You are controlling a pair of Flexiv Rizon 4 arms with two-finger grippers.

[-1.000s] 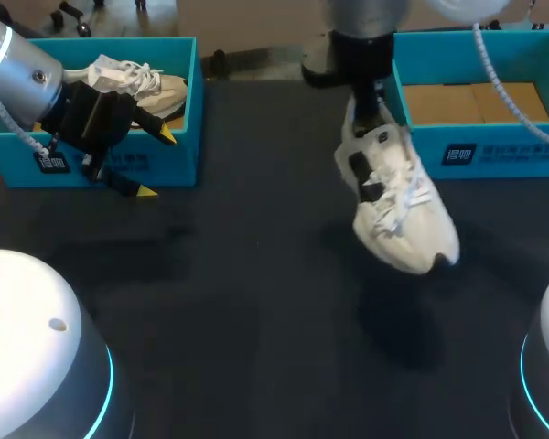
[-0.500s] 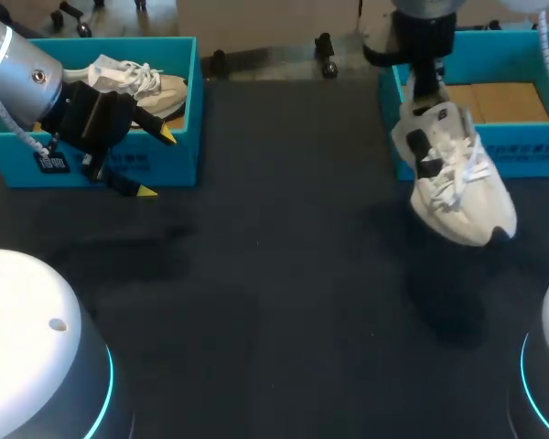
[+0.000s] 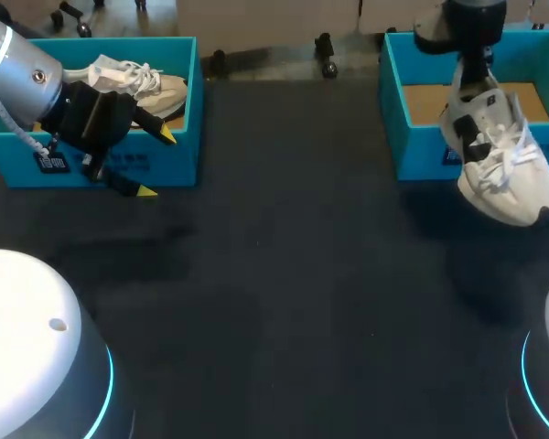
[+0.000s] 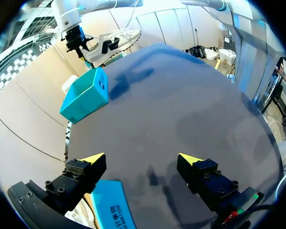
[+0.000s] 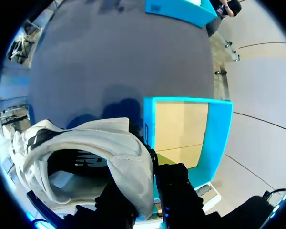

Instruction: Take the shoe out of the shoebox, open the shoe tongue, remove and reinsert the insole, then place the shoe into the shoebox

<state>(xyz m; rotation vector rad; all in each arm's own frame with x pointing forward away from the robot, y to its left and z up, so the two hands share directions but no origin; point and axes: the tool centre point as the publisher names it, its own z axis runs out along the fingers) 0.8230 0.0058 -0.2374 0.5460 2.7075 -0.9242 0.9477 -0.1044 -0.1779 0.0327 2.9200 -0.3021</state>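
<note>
My right gripper point(image 3: 469, 80) is shut on the heel collar of a white shoe point(image 3: 503, 165), which hangs toe-down in the air over the front wall of the right-hand teal shoebox point(image 3: 421, 151). In the right wrist view the fingers point(image 5: 174, 188) pinch the shoe's heel edge point(image 5: 128, 162), and the box's cardboard floor point(image 5: 181, 126) lies just ahead. My left gripper point(image 3: 156, 163) stands open at the front of the left teal box point(image 3: 178, 110), nothing between its yellow tips point(image 4: 142, 160). From there the held shoe point(image 4: 109, 42) shows far off above the right box point(image 4: 86, 95).
The left box holds a second, cream-white shoe point(image 3: 142, 80). A dark table point(image 3: 274, 274) stretches between the two boxes. Two white round arm bases point(image 3: 27, 347) stand at the near corners.
My right arm has carried the shoe to the right and farther back, from the table's middle to the front of the right shoebox. The left arm has stayed still.
</note>
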